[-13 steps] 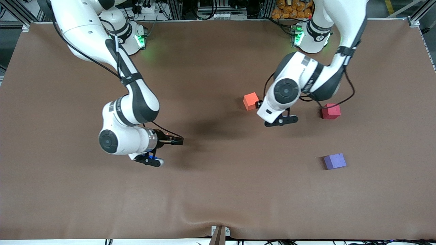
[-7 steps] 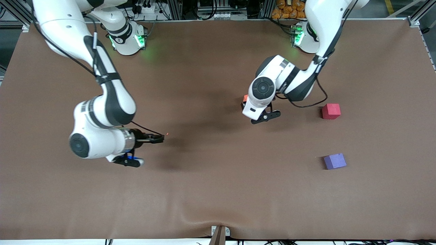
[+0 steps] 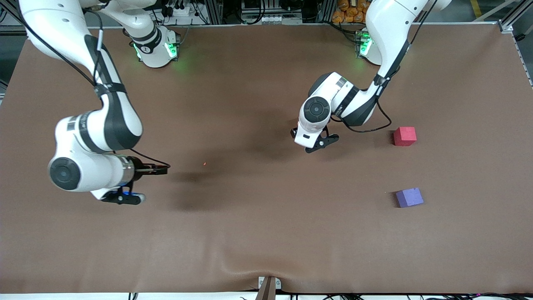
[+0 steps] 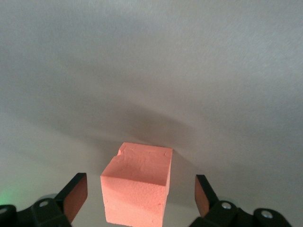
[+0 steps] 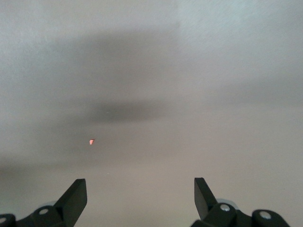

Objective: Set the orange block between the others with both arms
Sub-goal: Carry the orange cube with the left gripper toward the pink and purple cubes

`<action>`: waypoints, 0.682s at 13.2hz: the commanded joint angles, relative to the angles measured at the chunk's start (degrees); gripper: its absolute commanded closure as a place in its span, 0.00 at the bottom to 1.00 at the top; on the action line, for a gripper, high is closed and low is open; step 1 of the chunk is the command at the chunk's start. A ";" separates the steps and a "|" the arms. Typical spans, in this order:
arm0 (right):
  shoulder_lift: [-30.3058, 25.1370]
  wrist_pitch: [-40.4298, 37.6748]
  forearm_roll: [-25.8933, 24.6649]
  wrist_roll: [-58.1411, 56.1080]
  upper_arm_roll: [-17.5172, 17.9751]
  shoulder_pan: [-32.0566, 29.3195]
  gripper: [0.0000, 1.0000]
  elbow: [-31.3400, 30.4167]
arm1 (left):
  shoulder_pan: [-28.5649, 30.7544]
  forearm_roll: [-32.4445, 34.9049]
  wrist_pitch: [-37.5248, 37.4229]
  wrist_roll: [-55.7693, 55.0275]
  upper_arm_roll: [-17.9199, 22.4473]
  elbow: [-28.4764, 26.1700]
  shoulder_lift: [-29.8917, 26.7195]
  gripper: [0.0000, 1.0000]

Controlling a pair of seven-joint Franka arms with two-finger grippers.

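Over the brown table [image 3: 250, 233], left gripper [image 4: 137, 198] wide open around the orange block [image 4: 137, 189] (not touching), right gripper [image 5: 139, 198] open, holding nothing, red cube [image 3: 404, 136], purple cube [image 3: 409, 197] nearer the camera.

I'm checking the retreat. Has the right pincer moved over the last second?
Yes. The right pincer, open, has drawn toward the right arm's end of the table, away from the purple cube.
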 commanded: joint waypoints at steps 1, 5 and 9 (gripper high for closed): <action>-3.56 -0.70 -1.27 -4.67 1.13 -4.50 0.00 -0.89 | -0.73 0.56 1.05 -1.86 0.09 -1.82 -0.80 0.00; -8.65 -1.84 -1.36 -5.65 0.86 -6.62 0.00 -1.33 | -1.42 0.65 1.14 -1.86 0.18 -2.52 -0.01 0.00; -13.22 -3.42 -5.39 -9.49 0.86 -6.71 0.00 -1.42 | -2.04 1.26 2.98 -3.27 0.18 -2.44 1.66 0.00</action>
